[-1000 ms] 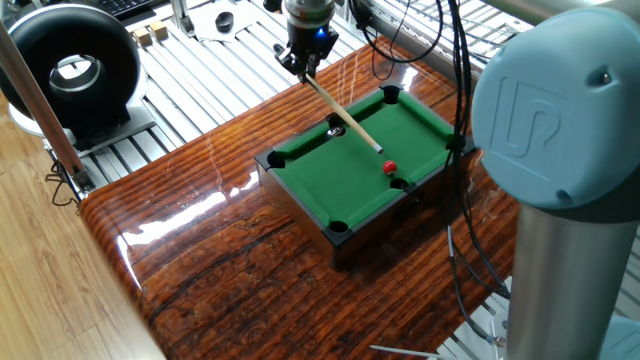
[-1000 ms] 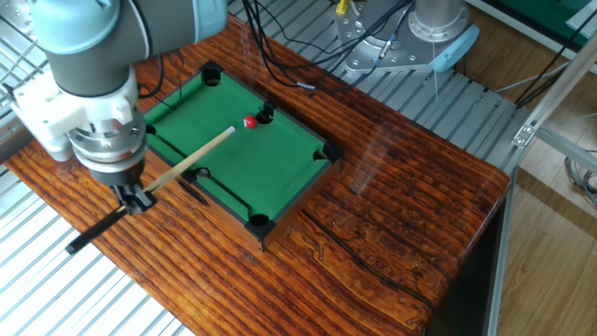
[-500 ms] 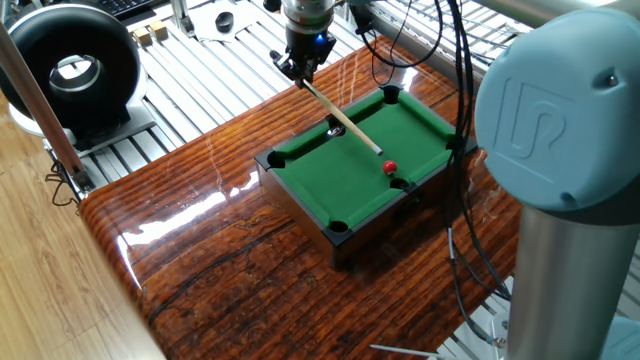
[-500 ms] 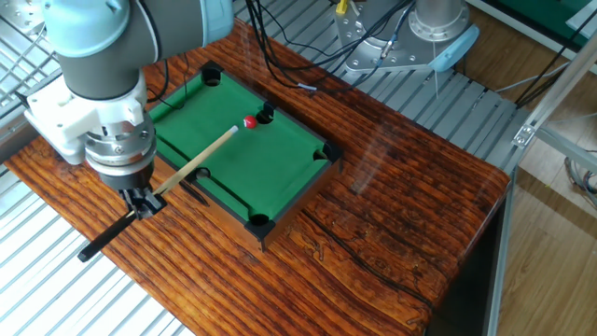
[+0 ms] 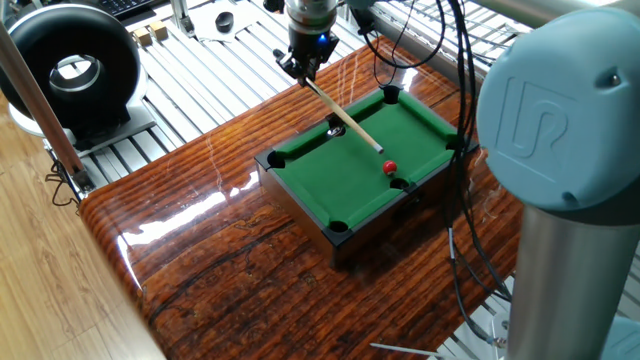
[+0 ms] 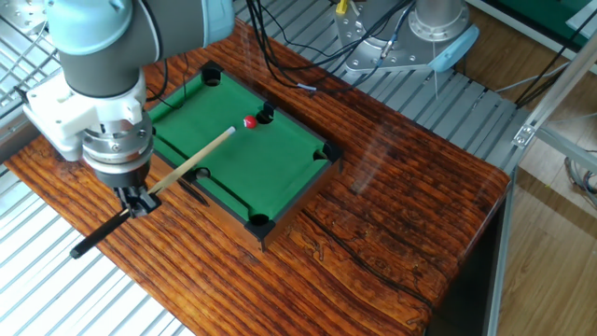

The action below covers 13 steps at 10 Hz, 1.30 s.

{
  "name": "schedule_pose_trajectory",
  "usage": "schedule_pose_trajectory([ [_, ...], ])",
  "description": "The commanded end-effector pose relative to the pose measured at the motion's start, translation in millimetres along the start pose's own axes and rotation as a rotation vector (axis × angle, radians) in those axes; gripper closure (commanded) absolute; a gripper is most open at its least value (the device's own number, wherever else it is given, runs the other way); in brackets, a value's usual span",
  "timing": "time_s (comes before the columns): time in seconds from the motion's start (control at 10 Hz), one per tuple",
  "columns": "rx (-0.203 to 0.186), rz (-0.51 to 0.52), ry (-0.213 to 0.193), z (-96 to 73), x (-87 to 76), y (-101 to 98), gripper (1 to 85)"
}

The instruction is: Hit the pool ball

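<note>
The gripper [image 6: 136, 200] hangs just off one long side of the miniature pool table [image 6: 280, 163], its fingers pinched on the cue stick [image 6: 191, 165] near where the pale shaft meets the dark butt; the butt end [image 6: 93, 240] juts out behind it, past the edge of the wooden table [image 6: 401, 196]; the pale shaft slants across the rail and out over the green felt, tip stopping near the middle of the cloth. The pool ball [image 6: 249, 121] (a small glossy red thing) sits on the felt close to the far long rail, just beside the middle pocket [image 6: 266, 114] there; in the other fixed view the ball [image 5: 390, 168] lies a little beyond the cue tip [image 5: 378, 150], with a clear gap of felt between them, and the gripper [image 5: 305, 65] stands above the table's edge. Black cables [image 5: 455, 90] trail over the far end of the pool table.
</note>
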State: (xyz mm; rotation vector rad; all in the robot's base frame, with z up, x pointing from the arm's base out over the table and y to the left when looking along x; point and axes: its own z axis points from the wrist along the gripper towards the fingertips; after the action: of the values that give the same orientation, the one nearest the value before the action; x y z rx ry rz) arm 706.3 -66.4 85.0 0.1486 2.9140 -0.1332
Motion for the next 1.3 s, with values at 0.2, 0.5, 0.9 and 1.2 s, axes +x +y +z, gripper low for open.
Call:
schedule_pose_trajectory([
  [0.2,0.01,0.053,-0.041,-13.5,-0.4,-1.8,84.7],
  [0.5,0.015,0.052,-0.038,-13.4,3.4,-0.1,84.7],
  [0.9,0.04,0.03,-0.035,-11.4,6.7,-7.3,84.7],
  [1.2,0.04,0.028,-0.036,-11.9,9.0,-8.4,84.7],
])
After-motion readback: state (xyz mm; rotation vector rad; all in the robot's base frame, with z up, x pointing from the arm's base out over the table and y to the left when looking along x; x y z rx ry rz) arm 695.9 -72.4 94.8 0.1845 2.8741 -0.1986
